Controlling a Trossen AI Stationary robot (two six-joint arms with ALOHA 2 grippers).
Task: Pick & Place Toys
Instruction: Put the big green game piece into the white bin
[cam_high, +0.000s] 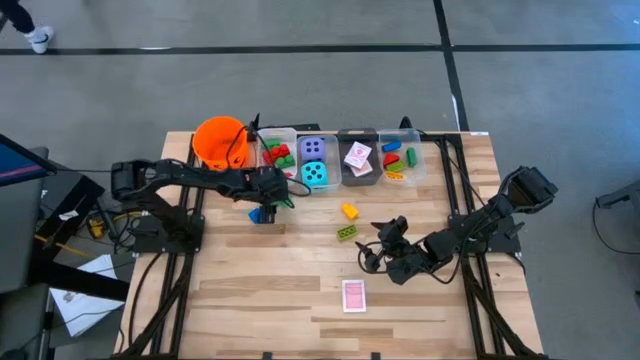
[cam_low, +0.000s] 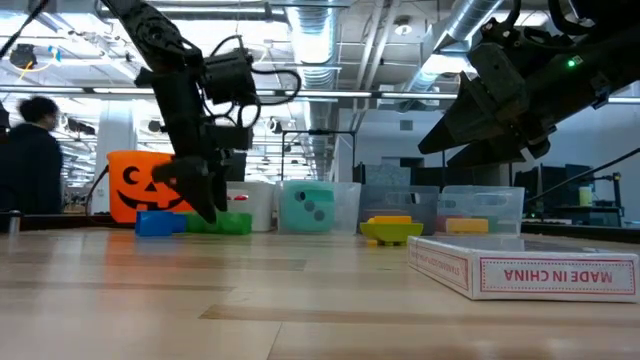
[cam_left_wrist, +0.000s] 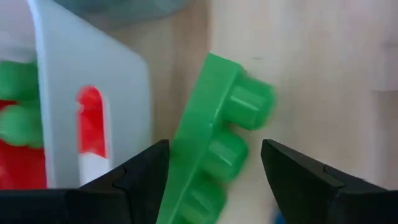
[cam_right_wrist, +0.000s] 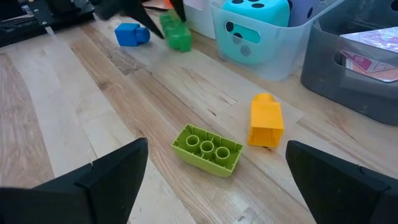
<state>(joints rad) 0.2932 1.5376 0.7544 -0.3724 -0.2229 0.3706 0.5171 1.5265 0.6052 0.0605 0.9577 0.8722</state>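
Green plastic fills the gap between the left gripper's (cam_left_wrist: 214, 180) jaws: a studded green brick (cam_left_wrist: 214, 155), tilted, with the jaws spread either side and not clearly pressing it, just beside the clear bin (cam_high: 278, 152) of red and green bricks at the desk's (cam_high: 250, 300) far left. A blue brick (cam_high: 261, 214) lies on the pale wood just near of it. Closing on that slant could squirt the brick sideways or knock it against the bin wall. The right gripper (cam_right_wrist: 214, 186) hovers with jaws released above a lime brick (cam_right_wrist: 207, 149), lying hollow tubes up, and a yellow brick (cam_right_wrist: 266, 121). A boxed card pack (cam_high: 353, 295) sits nearer, and the teal die (cam_high: 316, 173) rests in its bin.
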